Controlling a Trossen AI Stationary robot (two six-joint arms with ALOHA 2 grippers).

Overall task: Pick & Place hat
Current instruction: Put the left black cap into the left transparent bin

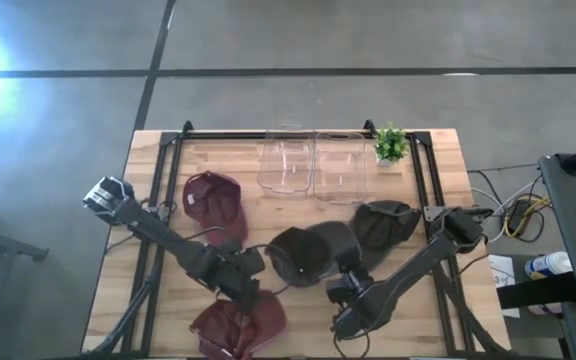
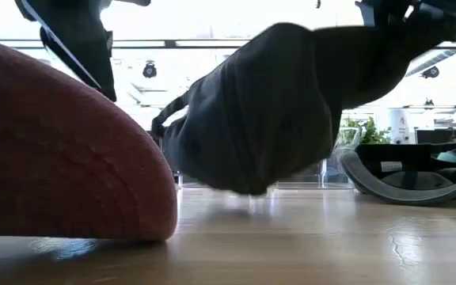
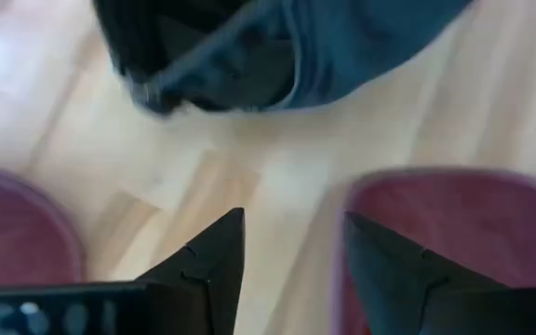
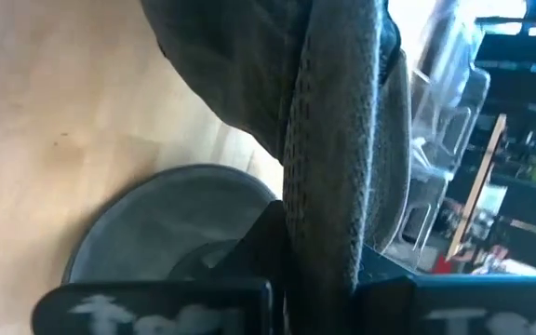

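Hats: I counted four, two red and two dark. Nearest me, the front red hat (image 1: 236, 326) lay under my left gripper (image 1: 243, 292), its fingers apart. My right gripper (image 1: 346, 286) was clamped on the middle dark hat (image 1: 311, 252), lifted above the table (image 1: 438, 160). I could read no writing.

Right gripper (image 4: 319, 251) jaws clamp a dark hat (image 4: 333, 121) above the wooden table (image 4: 54, 121).

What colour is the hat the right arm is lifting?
Dark grey hat, seen best in the high view, pinched by the right gripper.
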